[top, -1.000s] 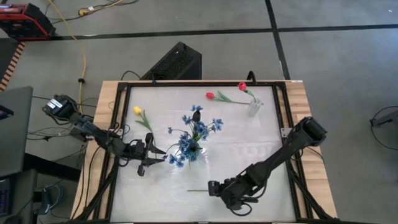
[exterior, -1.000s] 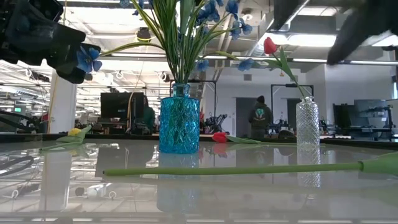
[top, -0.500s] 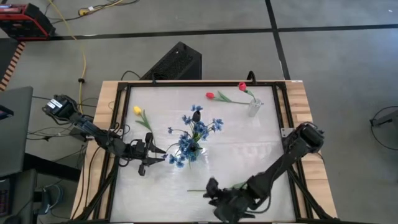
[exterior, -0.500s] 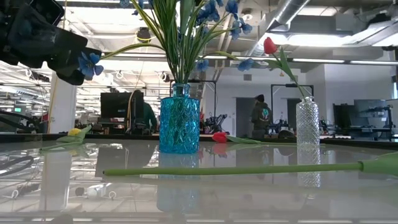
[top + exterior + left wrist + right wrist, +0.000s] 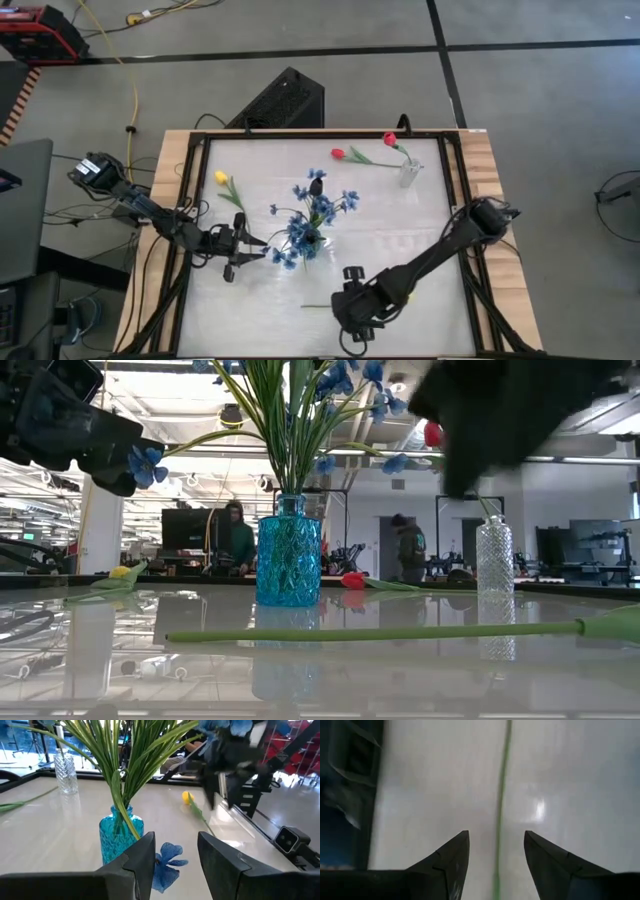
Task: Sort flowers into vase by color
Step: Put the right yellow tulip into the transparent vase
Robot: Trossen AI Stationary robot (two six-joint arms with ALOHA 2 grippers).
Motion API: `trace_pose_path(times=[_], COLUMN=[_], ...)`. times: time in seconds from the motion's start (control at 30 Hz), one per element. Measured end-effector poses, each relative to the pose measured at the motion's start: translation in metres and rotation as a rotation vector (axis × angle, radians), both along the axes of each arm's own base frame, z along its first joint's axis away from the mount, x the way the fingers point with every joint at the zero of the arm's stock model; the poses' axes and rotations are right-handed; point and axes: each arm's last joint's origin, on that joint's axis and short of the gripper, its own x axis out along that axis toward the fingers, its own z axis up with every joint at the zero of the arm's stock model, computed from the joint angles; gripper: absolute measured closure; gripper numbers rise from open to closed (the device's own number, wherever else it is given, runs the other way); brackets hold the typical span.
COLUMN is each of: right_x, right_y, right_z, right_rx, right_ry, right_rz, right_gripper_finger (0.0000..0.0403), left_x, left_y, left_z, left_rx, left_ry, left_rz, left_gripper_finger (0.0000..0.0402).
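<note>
A blue vase [image 5: 308, 243] [image 5: 288, 560] holds blue sprays [image 5: 318, 208]. My left gripper [image 5: 250, 253] [image 5: 175, 855] is open beside it on the table's left, with one drooping blue blossom [image 5: 167, 863] between its fingers. A loose flower lies flat near the table's near edge, its green stem [image 5: 318, 306] [image 5: 370, 632] running left to right. Its head is hidden under my right arm. My right gripper [image 5: 350, 300] [image 5: 496, 845] hovers open above this stem [image 5: 502, 805], pointing down, a finger on each side. A clear vase [image 5: 408, 173] [image 5: 494, 555] holds one red tulip [image 5: 389, 139]. My left gripper has a blue blossom [image 5: 167, 863] of a spray in the blue vase between its open fingers, coming level from the table's left. I cannot tell whether either finger touches it.
A yellow tulip [image 5: 222, 179] lies on the table's left part, and a second red tulip [image 5: 340, 154] lies near the far edge beside the clear vase. A black frame [image 5: 186, 200] rims the table. People stand in the room beyond.
My right gripper has turned about a quarter turn almost in place near the table's near edge, and now stands over the lying stem. The stem has stayed where it was. My left arm has kept still.
</note>
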Motion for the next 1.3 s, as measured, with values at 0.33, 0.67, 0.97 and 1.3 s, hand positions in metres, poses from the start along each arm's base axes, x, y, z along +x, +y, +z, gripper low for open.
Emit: trace_pose_path(times=[0.33,0.67,0.97,1.3], right_x=[0.002,0.000,0.015,-0.007], right_y=[0.001,0.000,-0.015,-0.056], right_z=[-0.050,-0.057,-0.034,-0.004], right_rx=[-0.029,-0.028,0.142,0.092], right_ry=[0.214,0.269,0.210,0.404], right_rz=[-0.050,-0.051,-0.135,-0.724], right_gripper_finger=[0.0188,0.0258,0.0381,0.0384], left_x=[0.000,0.000,0.000,0.000], left_y=[0.000,0.000,0.000,0.000], left_z=[0.000,0.000,0.000,-0.001], left_rx=[-0.001,-0.001,0.001,0.003], left_ry=[0.001,-0.001,0.002,0.005], left_rz=[-0.004,-0.003,0.006,0.007], left_gripper_finger=[0.0265,0.0265,0.0265,0.0265])
